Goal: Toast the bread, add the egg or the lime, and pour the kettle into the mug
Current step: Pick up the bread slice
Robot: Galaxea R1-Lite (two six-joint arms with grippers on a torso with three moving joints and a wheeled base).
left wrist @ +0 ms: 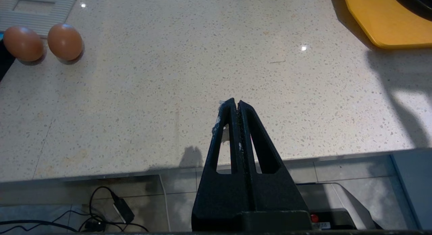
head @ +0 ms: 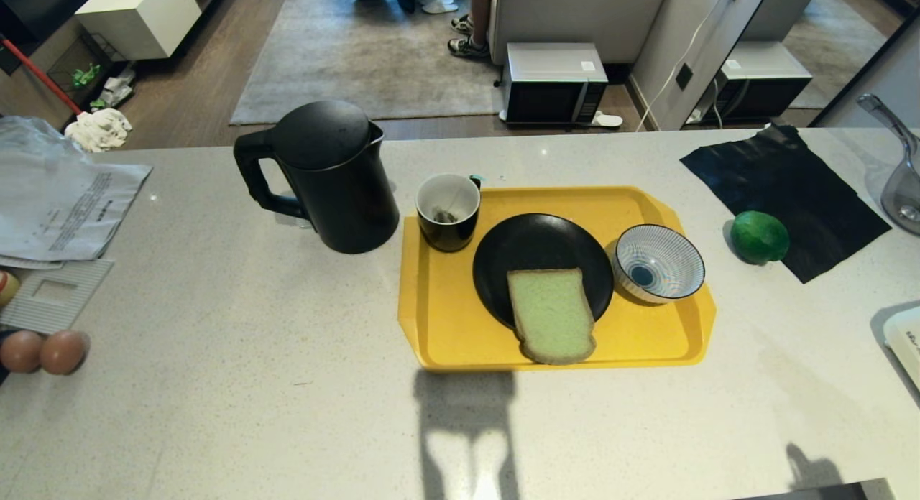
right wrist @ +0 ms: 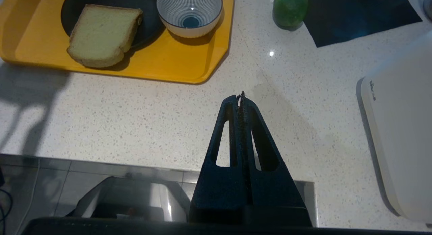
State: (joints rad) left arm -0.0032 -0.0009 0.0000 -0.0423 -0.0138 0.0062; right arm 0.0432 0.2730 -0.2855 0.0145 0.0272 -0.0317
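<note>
The pale green bread lies half on a black plate on the yellow tray. The black mug with its teabag stands at the tray's far left corner, and the black kettle is left of it on the counter. The lime rests right of the tray. A rounded shape is cut off at the left edge; I cannot tell if it is the egg. My left gripper and right gripper hang shut and empty over the counter's near edge.
A blue-striped bowl sits on the tray's right side. Two plain brown eggs lie far left near papers. A black cloth and a white appliance occupy the right side.
</note>
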